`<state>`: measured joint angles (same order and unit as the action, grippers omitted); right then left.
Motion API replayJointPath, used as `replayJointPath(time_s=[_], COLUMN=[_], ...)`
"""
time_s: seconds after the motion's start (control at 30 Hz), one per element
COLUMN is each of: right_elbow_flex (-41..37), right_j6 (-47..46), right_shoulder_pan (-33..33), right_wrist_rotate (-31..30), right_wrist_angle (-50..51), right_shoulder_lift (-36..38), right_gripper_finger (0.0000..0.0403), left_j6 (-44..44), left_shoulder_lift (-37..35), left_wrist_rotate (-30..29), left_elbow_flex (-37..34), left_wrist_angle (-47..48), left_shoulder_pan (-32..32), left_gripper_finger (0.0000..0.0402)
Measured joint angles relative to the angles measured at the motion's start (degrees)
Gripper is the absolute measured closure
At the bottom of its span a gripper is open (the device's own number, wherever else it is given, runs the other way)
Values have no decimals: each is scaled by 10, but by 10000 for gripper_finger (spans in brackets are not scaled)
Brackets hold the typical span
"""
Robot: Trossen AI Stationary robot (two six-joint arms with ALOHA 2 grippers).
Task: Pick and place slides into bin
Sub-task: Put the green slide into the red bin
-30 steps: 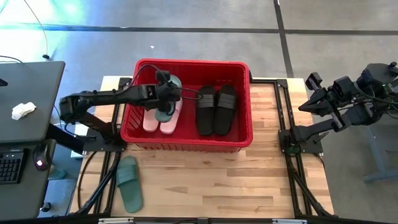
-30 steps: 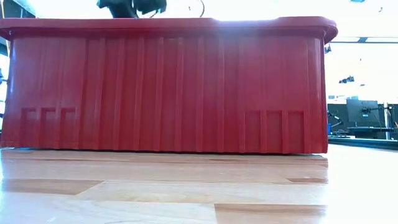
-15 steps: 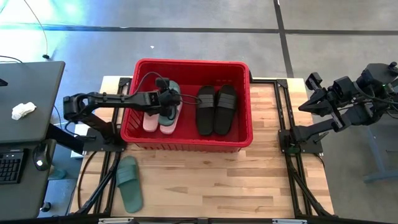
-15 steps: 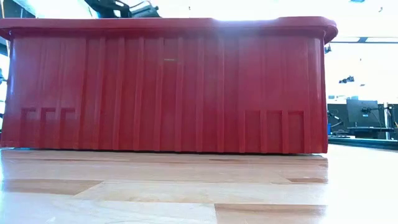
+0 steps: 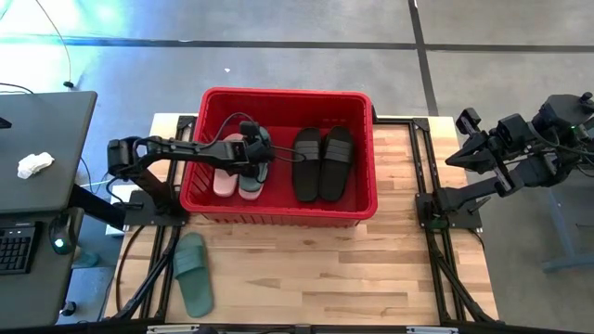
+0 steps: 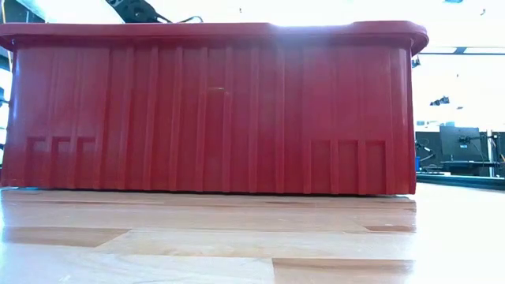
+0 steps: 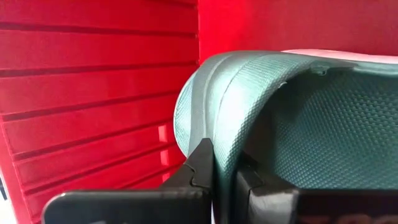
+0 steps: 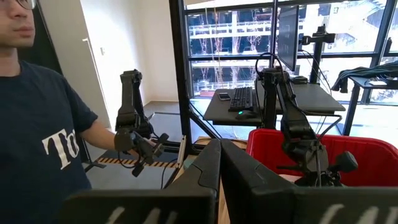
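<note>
One green slide point(image 5: 251, 173) half-hidden under left pincer point(image 5: 256, 158)

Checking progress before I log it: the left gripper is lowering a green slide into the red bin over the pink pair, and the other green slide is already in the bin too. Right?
Not quite. The other green slide still lies on the table in front of the bin, as the high view shows. The rest holds: the left gripper grips a green slide inside the bin over the pink pair.

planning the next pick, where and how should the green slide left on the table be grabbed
Grip the wide strap of the green slide from straight above. It lies flat, sole down, near the table's front left corner, so the raised strap arches over a gap a finger could slip under.
</note>
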<state>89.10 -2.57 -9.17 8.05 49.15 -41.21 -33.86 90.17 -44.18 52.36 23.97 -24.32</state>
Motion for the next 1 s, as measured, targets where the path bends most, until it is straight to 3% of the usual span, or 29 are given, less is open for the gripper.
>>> replayJointPath(time_s=[0.23, 0.43, 1.0], right_elbow_flex=[0, 0, 0], right_j6=[0, 0, 0], right_shoulder_pan=[0, 0, 0], right_wrist_rotate=[0, 0, 0], right_wrist_angle=[0, 0, 0], right_shoulder_lift=[0, 0, 0], right_gripper_finger=[402, 402, 402], left_j6=[-4, -8, -1], left_shoulder_lift=[0, -6, -38], left_wrist_rotate=[2, 43, 83], left_elbow_flex=[0, 0, 0], left_wrist_angle=[0, 1, 50], left_shoulder_pan=[0, -1, 0], left_gripper_finger=[380, 345, 139])
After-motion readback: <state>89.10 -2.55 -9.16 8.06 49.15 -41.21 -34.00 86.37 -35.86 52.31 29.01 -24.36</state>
